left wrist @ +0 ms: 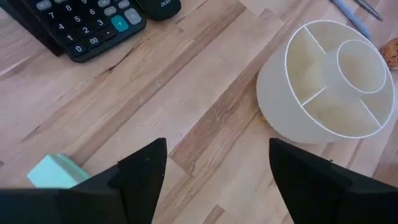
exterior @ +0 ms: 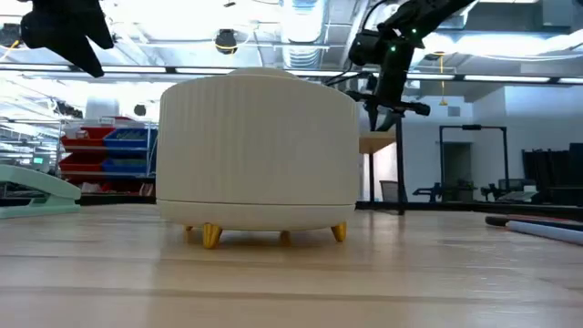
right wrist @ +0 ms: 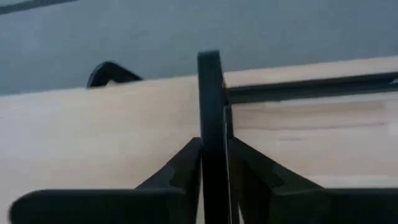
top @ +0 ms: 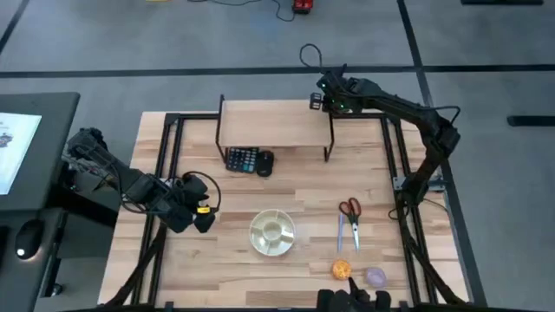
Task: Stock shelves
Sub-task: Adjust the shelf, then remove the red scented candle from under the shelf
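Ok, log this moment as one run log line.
right gripper: shut on shelf leg | left gripper: open, above table near divided bowl

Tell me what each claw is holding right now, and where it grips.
The right claw is shut on a black leg at the shelf's right end. The left claw is open over the tabletop, holding nothing.

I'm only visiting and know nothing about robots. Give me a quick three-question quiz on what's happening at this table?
1. True or false: the left gripper is open and empty.
2. What is the right gripper clamped on? A) a bottle B) a shelf leg C) a cup
3. What lies right beside the calculator?
Key: 1 true; 2 B; 3 the mouse.
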Robot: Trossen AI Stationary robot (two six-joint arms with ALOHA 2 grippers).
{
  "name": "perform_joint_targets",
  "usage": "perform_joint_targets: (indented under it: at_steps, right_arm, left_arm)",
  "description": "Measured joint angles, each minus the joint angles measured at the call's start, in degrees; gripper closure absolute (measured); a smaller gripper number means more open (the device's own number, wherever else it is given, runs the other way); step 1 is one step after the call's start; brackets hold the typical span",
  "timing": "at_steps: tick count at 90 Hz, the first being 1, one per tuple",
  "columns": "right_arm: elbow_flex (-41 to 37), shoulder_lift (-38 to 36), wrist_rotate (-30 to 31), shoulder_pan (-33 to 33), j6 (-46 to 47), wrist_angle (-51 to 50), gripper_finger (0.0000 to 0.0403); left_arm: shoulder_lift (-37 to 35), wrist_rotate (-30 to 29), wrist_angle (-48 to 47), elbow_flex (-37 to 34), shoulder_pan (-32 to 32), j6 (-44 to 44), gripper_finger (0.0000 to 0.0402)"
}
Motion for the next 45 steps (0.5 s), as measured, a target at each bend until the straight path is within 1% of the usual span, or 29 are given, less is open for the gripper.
perform_joint_targets:
  at_steps: [12, 29, 36, 45]
  right_arm:
    - [0.0, -0.9, 0.6, 0.4, -2.7, 0.7, 0.0262]
    - [0.0, -5.6, 0.4, 0.3, -11.4, 4.1, 0.0183]
    - [-0.1, -8.8, 1.7, 0.7, -15.1, 5.0, 0.0165]
    - [-0.1, -14.2, 6.3, 3.5, -22.0, 5.3, 0.0159]
  left_arm:
    - [0.0, 0.0, 0.0, 0.0, 0.0, 0.0, 0.0144]
    - [0.0, 0.0, 0.0, 0.0, 0.0, 1.1, 0.0144]
    - [0.0, 0.0, 0.0, 0.0, 0.0, 1.5, 0.0144]
    - [0.0, 0.0, 0.0, 0.0, 0.0, 2.1, 0.0144]
